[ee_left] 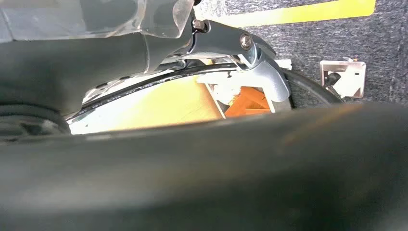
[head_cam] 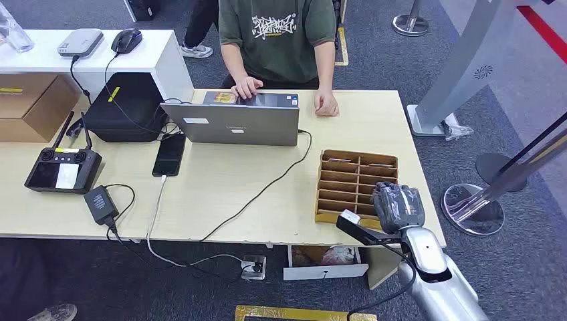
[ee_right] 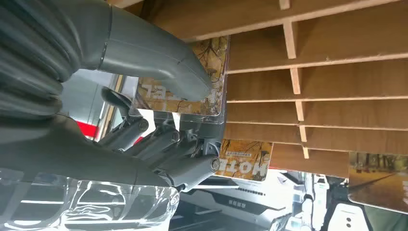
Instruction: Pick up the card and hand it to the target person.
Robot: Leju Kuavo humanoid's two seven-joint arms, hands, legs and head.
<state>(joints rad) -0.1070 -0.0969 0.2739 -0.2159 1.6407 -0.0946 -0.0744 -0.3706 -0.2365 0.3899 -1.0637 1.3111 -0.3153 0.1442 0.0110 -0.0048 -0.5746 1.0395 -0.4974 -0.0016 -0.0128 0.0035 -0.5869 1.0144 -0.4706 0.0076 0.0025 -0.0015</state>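
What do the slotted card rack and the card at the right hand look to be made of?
Card rack: thin brown wood or fibreboard, matte, with pale raw cut edges on the dividers. Card: apparently glossy printed plastic, with an autumn photo, a clear rounded border and reflective sheen; laminated paper is possible. The right hand pinches it by thumb and fingers.

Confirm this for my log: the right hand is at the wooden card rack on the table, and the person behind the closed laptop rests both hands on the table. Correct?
Not quite. The laptop is open, not closed, as the head view shows. The rest holds: the right hand is at the wooden card rack, and the person has both hands down.
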